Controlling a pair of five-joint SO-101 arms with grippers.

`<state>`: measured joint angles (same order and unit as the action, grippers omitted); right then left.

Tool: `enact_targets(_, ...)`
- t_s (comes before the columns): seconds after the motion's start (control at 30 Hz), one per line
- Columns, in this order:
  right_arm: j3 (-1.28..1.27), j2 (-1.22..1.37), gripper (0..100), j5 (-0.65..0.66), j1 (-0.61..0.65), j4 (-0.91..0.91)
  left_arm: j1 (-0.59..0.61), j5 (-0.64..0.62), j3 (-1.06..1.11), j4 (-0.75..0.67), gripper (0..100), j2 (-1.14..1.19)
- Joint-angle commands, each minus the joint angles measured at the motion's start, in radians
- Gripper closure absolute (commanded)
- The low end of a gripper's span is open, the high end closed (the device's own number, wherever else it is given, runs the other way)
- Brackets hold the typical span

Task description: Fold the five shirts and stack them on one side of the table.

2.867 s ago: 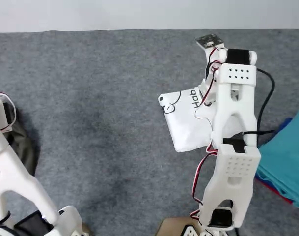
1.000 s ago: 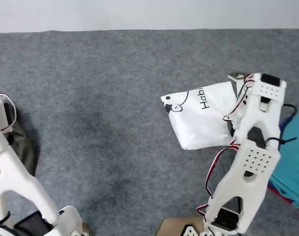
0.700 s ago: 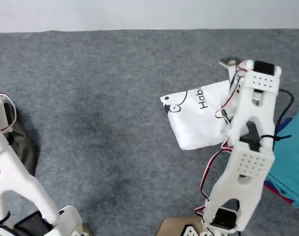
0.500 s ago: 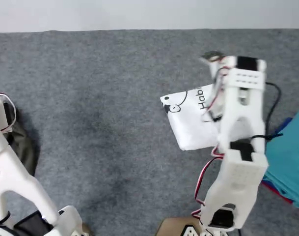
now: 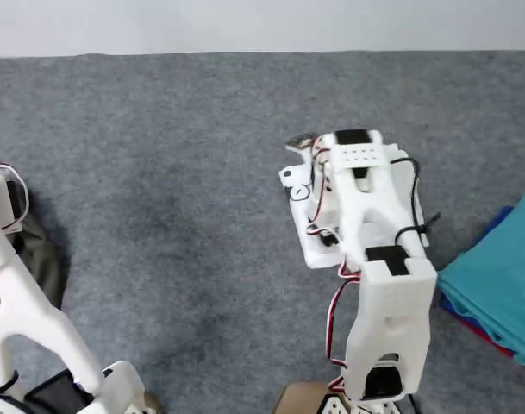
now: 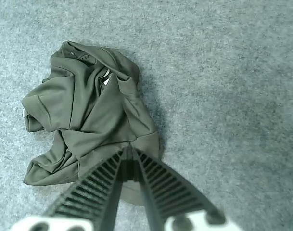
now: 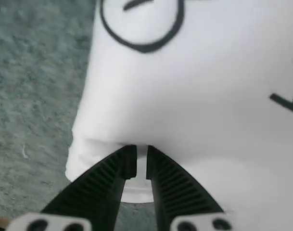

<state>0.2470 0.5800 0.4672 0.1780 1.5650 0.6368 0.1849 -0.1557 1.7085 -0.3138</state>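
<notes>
Progress is looking to be past the middle, judging by how the shirts are lying. At the right edge of the high view a folded pile (image 5: 496,274) is sitting on the grey counter (image 5: 176,172), with a turquoise shirt on top and a red edge (image 5: 479,330) and a blue edge (image 5: 502,216) showing under it. So I am counting probably three shirts already stacked there, though I cannot tell the number for sure.

The white shirt (image 5: 303,226) is lying right of the centre of the high view, well apart from the pile. It is looking folded into a compact rectangle. The right arm (image 5: 365,216) is reaching over it, and in the right wrist view the right jaws are nearly closed, seemingly pressing on top of the white shirt (image 7: 184,86) near its edge. Adjusting it where it lies is seemingly the step in hand.

The dark shirt (image 6: 88,120) is lying crumpled, not folded at all, at the left edge of the high view (image 5: 42,259) under the left arm (image 5: 21,302). The left jaws are clenched with nothing between them, their tips hanging over the shirt's rim.

So two shirts are waiting: the white one for stacking, the dark one for folding and stacking.
</notes>
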Motion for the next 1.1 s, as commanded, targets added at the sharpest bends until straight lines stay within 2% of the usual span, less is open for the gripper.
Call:
enact_targets(0.0,0.012,-0.031,95.3,-0.008,0.048,-0.001,-0.008,0.009,-0.008,0.006,100,-0.032)
enact_targets(0.17,0.066,-0.140,95.3,-0.006,0.033,0.048,-0.008,0.014,-0.008,0.006,100,-0.032)
enact_targets(0.33,0.068,-0.202,95.3,0.002,-0.047,0.045,-0.008,0.037,-0.008,0.006,100,-0.032)
enact_targets(0.7,0.066,-0.001,95.3,0.130,-0.302,-0.107,-0.006,0.037,-0.010,0.006,100,-0.032)
enact_targets(0.87,0.075,0.044,95.3,0.164,-0.358,-0.151,-0.006,0.037,-0.010,0.008,100,-0.032)
enact_targets(1.07,0.222,0.038,95.3,0.158,-0.360,-0.056,-0.006,0.037,-0.010,0.008,100,-0.032)
